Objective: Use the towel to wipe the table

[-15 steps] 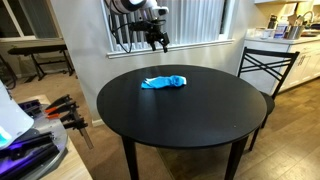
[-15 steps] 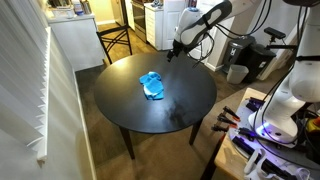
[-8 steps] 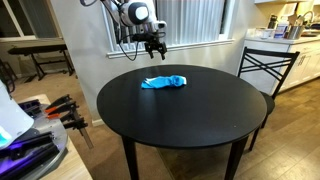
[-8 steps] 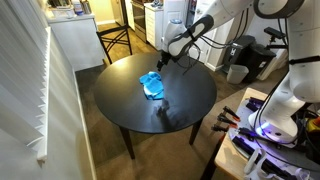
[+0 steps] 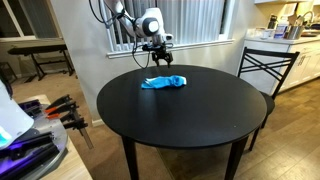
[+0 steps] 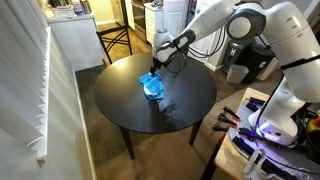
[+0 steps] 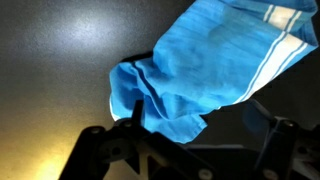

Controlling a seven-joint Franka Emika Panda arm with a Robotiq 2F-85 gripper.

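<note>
Looking down through the wrist view, I see the blue towel (image 7: 210, 70) filling about a third of the picture. It is crumpled, with white stripes along one end, and lies on the dark worktop (image 7: 60, 60). My fingers (image 7: 100, 148) stand wide apart at the bottom of that view, one on each side, with nothing held between them. A fold of the towel reaches into the gap.

In both exterior views the gripper (image 5: 160, 58) (image 6: 152, 71) hangs over the towel (image 5: 164, 82) (image 6: 152, 86), pointing down at it. I cannot tell whether the tips touch the cloth yet.

A second ago the gripper was higher and farther back, already above the worktop (image 5: 180, 115). Half a second ago it had come down some way. Now it is lower and right over the cloth.

The towel itself has not shifted. It lies in the same bunched shape, on the half of the round worktop (image 6: 185, 105) nearest the window edge, well apart from the edge closest to the camera in an exterior view.
</note>
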